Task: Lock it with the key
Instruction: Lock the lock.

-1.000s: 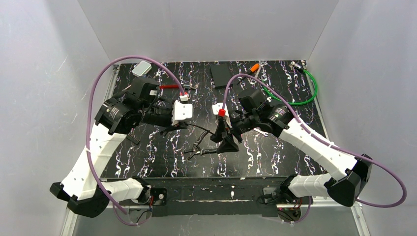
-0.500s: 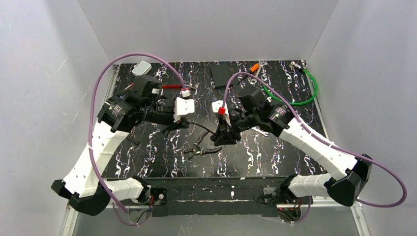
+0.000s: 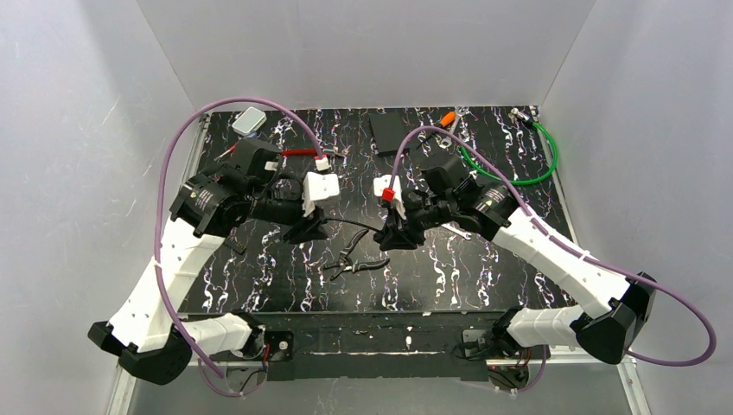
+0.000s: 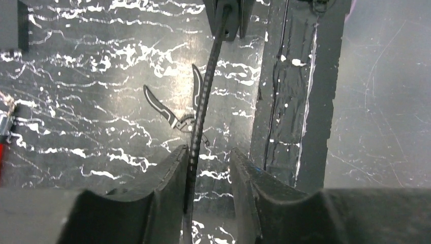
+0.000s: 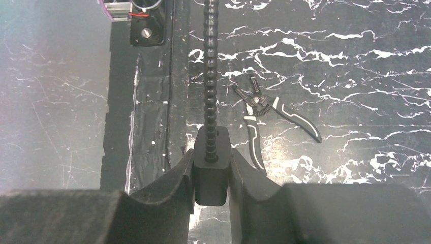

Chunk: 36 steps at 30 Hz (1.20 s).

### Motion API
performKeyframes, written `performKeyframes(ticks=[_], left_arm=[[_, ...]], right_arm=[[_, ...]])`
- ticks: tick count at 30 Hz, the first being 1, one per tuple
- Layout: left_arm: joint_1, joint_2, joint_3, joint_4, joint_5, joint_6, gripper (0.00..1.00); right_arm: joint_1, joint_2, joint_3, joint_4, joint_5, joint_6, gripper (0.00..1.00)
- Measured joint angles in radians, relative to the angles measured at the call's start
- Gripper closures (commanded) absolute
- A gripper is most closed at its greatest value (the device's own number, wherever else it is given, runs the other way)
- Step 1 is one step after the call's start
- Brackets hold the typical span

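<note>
A black beaded lock cable (image 3: 350,226) hangs between my two grippers above the table. My right gripper (image 5: 212,153) is shut on the black lock body (image 5: 210,168) at the cable's end; it shows in the top view (image 3: 391,239). The cable (image 5: 210,66) runs straight away from it. My left gripper (image 4: 207,153) is open. The cable (image 4: 203,96) passes between its fingers, lying against the left finger (image 4: 170,168), with a gap to the other. The lock body (image 4: 228,20) shows at the top of the left wrist view. No key shows in any view.
Black pliers (image 3: 354,262) lie on the marbled table below the cable, and show in the left wrist view (image 4: 173,118) and the right wrist view (image 5: 264,109). At the back are a green cable (image 3: 527,169), a black pad (image 3: 393,131), an orange item (image 3: 448,118), a red tool (image 3: 296,152) and a grey box (image 3: 251,119).
My right gripper has shifted slightly back with the lock body. My left gripper has shifted along the cable, which now runs straighter between the two.
</note>
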Motion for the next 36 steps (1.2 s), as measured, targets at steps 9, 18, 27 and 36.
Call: performKeyframes(ticks=[9, 18, 27, 36], left_arm=[[0.07, 0.001, 0.034, -0.158, -0.096, 0.142, 0.62], [0.072, 0.032, 0.02, -0.244, -0.159, 0.27, 0.61], [0.072, 0.038, -0.027, -0.225, -0.144, 0.282, 0.65], [0.073, 0.06, -0.054, -0.205, -0.099, 0.268, 1.0]], right_arm=[[-0.012, -0.018, -0.006, -0.069, 0.043, -0.038, 0.99], [-0.012, -0.018, -0.006, -0.091, 0.053, -0.054, 0.99], [-0.012, -0.018, -0.006, -0.091, 0.051, -0.057, 0.99], [-0.012, -0.023, -0.006, -0.09, 0.052, -0.058, 0.99]])
